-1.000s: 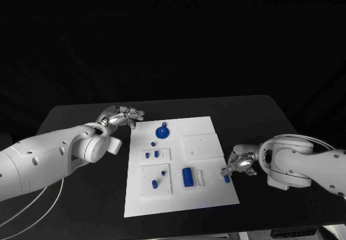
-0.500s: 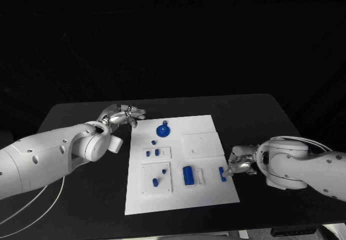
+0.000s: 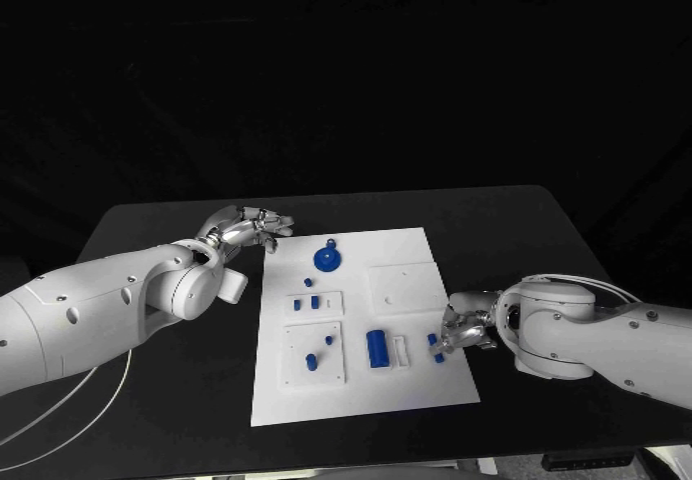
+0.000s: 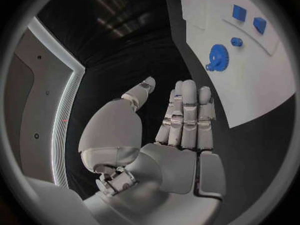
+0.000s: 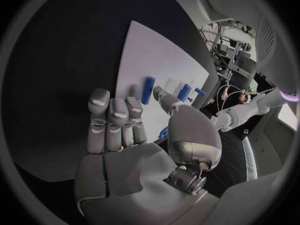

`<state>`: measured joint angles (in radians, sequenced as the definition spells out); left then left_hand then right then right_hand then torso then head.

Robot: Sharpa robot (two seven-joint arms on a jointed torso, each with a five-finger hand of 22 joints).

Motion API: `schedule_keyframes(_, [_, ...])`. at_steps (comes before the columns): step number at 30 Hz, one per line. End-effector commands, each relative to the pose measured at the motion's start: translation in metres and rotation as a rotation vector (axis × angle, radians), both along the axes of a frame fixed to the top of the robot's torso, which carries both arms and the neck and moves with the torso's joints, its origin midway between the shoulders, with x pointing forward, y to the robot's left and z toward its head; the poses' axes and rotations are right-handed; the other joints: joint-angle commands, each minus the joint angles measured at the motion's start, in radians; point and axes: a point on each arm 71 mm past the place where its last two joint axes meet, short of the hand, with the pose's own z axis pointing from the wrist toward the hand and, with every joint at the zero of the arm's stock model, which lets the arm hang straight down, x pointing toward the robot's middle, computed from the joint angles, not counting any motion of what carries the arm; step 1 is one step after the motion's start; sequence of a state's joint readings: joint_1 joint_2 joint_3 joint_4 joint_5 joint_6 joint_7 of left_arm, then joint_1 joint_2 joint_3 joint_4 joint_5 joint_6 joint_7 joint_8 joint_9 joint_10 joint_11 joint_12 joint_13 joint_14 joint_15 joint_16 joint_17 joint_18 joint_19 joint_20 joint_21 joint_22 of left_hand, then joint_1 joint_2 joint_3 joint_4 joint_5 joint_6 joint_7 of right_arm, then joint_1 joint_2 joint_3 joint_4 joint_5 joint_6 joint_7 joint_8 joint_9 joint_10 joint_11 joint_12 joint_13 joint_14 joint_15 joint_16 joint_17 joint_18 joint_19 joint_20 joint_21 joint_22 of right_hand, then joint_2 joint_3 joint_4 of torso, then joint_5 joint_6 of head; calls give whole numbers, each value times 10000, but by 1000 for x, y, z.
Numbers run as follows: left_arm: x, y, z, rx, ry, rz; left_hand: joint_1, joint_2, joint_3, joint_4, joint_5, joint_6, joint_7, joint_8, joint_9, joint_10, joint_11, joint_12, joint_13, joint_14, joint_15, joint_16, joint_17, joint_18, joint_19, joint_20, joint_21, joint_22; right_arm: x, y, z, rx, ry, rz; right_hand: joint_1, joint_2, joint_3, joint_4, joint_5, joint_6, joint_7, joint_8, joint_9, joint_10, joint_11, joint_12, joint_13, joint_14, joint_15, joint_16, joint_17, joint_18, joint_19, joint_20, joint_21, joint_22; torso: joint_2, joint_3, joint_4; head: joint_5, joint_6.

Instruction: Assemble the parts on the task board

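While the white board [image 3: 418, 390] lies in the middle of the black surface [image 3: 534, 220], the right robot hand [image 3: 459, 330] reaches for a small blue part [image 3: 434, 345] at the board's 3 o'clock edge.
The left robot hand [image 3: 248, 229] hangs off the board's 10 o'clock corner, fingers straight and close together, holding nothing. On the board a blue gear [image 3: 327, 261] sits toward 12 o'clock, a blue bar [image 3: 376, 349] lies below the middle, just beside that part, and smaller blue pieces [image 3: 306, 304] sit at 9 o'clock.
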<state>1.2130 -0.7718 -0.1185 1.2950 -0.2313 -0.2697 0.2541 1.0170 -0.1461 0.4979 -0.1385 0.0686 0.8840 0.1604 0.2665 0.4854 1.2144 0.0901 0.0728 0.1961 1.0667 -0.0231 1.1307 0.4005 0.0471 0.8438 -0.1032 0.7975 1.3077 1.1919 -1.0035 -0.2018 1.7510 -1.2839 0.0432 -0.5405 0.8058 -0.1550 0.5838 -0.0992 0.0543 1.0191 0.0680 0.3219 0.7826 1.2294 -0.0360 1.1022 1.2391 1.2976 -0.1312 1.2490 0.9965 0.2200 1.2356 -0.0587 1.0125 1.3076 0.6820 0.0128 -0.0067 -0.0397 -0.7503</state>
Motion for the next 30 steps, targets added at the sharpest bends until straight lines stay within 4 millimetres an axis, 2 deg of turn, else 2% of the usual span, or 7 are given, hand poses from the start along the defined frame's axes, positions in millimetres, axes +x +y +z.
schedule_keyframes(1, [-1,-2,1,-128,-49,-158,-65,17,23,61,-44,-22,15,32,-12,-57,45,-20,-16,-8,64,-37,12,218,56,-118,-64,97,-4,4,-8,-58,151,209,27,-2,52,39,-53,-11,95,-86,-994,-73,24,-47,-14,29,-68,22,8,418,7,-49,29,108,6,4,6,23,-20])
schedule_keyframes(10, [-1,-1,1,-128,-31,-169,-65,25,23,67,-42,-29,18,31,-15,-62,46,-21,-17,-10,66,-39,14,219,55,-117,-67,100,-4,17,-14,-204,78,600,63,-26,94,59,-52,-10,95,-102,-988,-82,24,-69,-29,29,-69,13,5,418,4,-47,27,106,-7,-20,9,35,-36])
schedule_keyframes(15, [-1,-1,1,-123,-40,-155,-64,31,24,68,-42,-30,18,31,-15,-62,46,-21,-17,-10,66,-39,14,219,54,-117,-67,101,-3,25,-15,-1596,-1540,1851,159,-59,156,37,-52,-10,96,-123,-980,-97,25,-96,-46,33,-68,5,4,418,3,-47,28,107,-11,-18,5,51,-47])
schedule_keyframes(18, [-1,-2,1,-133,-50,-175,-61,42,26,70,-39,-32,18,31,-16,-63,46,-21,-17,-10,66,-39,15,220,54,-117,-69,102,-3,27,-18,-2147,-1838,2264,359,-408,523,245,-56,12,104,-167,-963,-129,35,-176,-105,47,-60,-28,-11,418,34,-32,14,84,-11,-20,15,40,-60])
schedule_keyframes(22, [-1,-3,1,-131,-19,-207,-58,60,29,74,-36,-34,19,32,-18,-64,47,-20,-17,-10,66,-40,17,221,54,-116,-70,104,-7,32,-24,-2389,-1862,2579,685,-629,763,208,-52,-111,152,-303,-1023,-197,72,-260,-159,57,-23,-42,-14,418,48,-27,19,84,-3,-9,-3,75,-72])
schedule_keyframes(26, [-2,-4,2,113,-166,-406,-25,72,34,54,-31,-42,19,32,-21,-64,45,-19,-17,-8,65,-38,21,225,53,-118,-71,111,-11,37,-31,-2372,-1737,2707,1142,-881,867,-98,-53,-102,180,-374,-1074,-301,106,-373,-230,61,14,-59,-17,414,33,-7,29,96,-4,-3,-2,127,-82])
schedule_keyframes(30, [-2,-4,1,111,-140,-434,-22,69,31,50,-33,-44,20,32,-22,-66,46,-20,-17,-9,65,-39,22,225,52,-118,-71,112,-12,37,-33,-2376,-1748,2711,1439,-883,896,-334,-52,-37,178,-394,-1099,-298,107,-370,-231,65,20,-71,-19,404,26,20,31,98,-10,1,5,141,-85])
